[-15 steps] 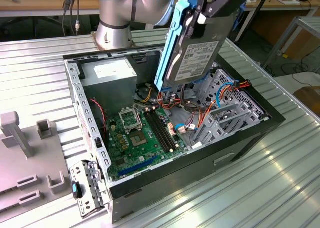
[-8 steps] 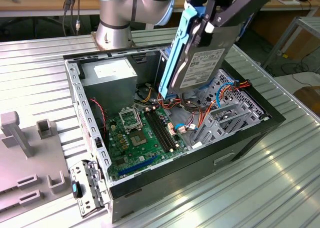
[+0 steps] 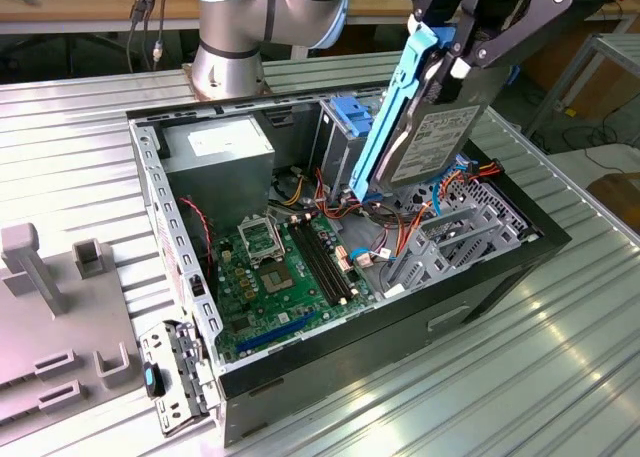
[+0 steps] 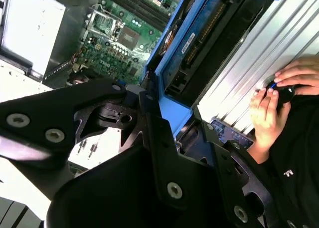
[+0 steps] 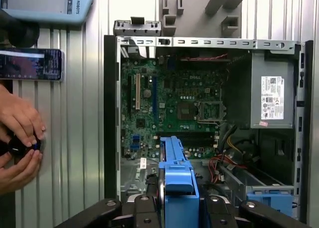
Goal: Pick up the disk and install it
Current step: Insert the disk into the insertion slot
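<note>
My tool [image 3: 452, 57] is clamped on the disk [image 3: 435, 137], with the fingers closed against its two flat faces at the upper end. The disk hangs from the tool steeply tilted, well off the surface [image 3: 500, 397]. Its white label faces the exterior view's right and its bright blue rail runs down the edge toward the exterior view's left.

Directly beneath the tool lies the open computer case [image 3: 400, 327], on its side with the interior exposed. The disk's lower end is still above that opening, close to the blue caddy [image 3: 345, 117] and the bundle of red and orange cables. It does not touch them. The metal drive cage [image 3: 470, 227] sits just below the disk's labelled face.

Farther from the tool, deeper in the case, are the green motherboard [image 3: 270, 277] and the grey power supply [image 3: 220, 147] with its white sticker.

In the first wrist view the blue rail rises from between my fingers [image 5: 144, 208], pointing at the motherboard. In the second wrist view the disk's blue frame stands out past my black finger links, beside the case.

Off to the side of the tool, outside the case, a person's hands [image 5: 20, 120] hold a small dark object over the ribbed surface, near a phone [image 5: 30, 63].
</note>
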